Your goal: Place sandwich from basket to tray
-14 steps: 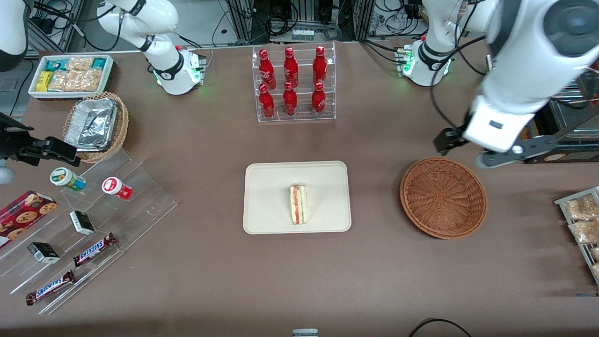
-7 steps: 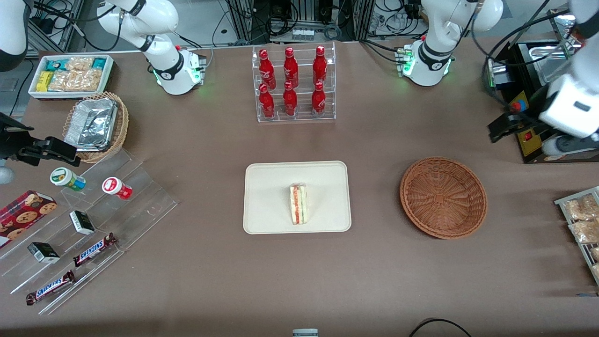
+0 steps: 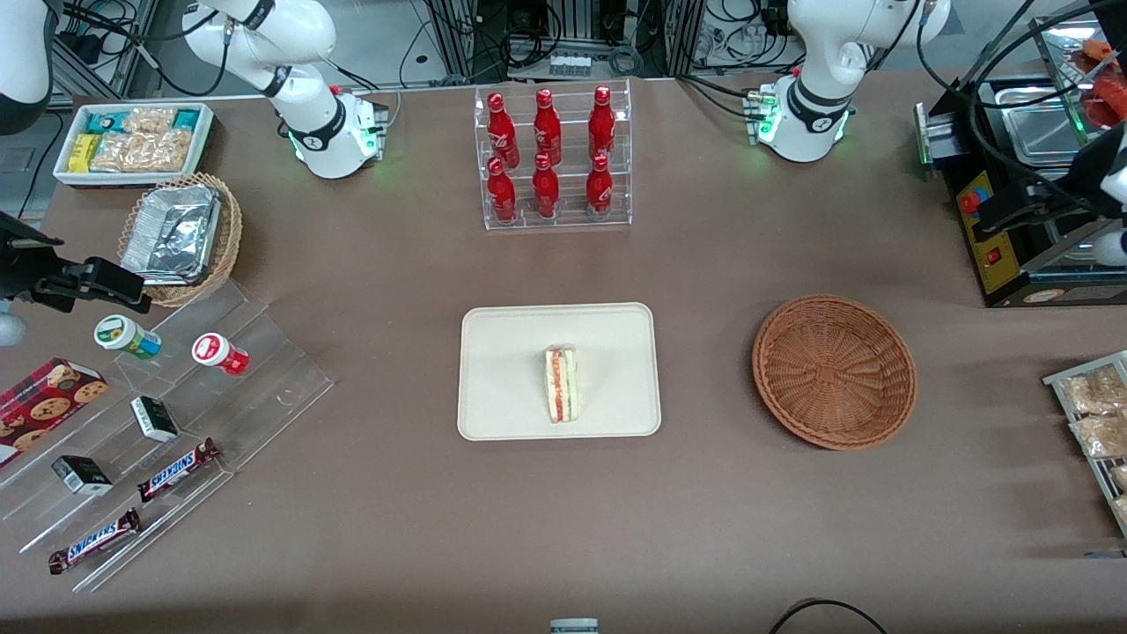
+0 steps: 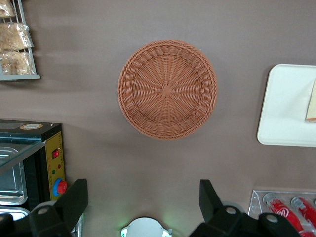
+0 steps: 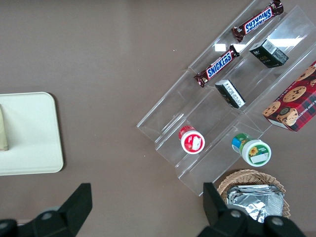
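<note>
Overhead, open hand (image 4: 143, 200) hovers above brown table (image 3: 396, 528).

Left wrist view: sandwich (image 4: 311, 102) and tray (image 4: 286, 106) cut by frame edge; gripper (image 4: 143, 200) shows only 2 finger tips, spread wide, high above basket (image 4: 167, 89). Front view: gripper mostly out of frame.

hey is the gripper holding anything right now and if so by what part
Nothing is held. The gripper is open, above the table near the basket; the sandwich lies on the tray.
</note>
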Tool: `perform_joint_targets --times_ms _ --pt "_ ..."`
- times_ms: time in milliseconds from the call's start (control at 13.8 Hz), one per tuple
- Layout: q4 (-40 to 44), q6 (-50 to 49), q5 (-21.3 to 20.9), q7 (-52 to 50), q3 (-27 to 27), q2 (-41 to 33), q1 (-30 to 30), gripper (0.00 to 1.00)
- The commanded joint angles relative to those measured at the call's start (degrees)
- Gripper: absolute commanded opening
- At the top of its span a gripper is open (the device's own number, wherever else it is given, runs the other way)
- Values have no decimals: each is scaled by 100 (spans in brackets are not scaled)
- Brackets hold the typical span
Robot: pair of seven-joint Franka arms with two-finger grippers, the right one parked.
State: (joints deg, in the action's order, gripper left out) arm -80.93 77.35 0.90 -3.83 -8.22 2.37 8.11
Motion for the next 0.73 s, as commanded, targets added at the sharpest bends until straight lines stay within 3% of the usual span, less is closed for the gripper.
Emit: perform_joint_targets --times_ms 0,655 --pt "-352 -62 95 259 891 -298 -1047 99" --pt "-573 -45 16 348 883 -439 -978 99"
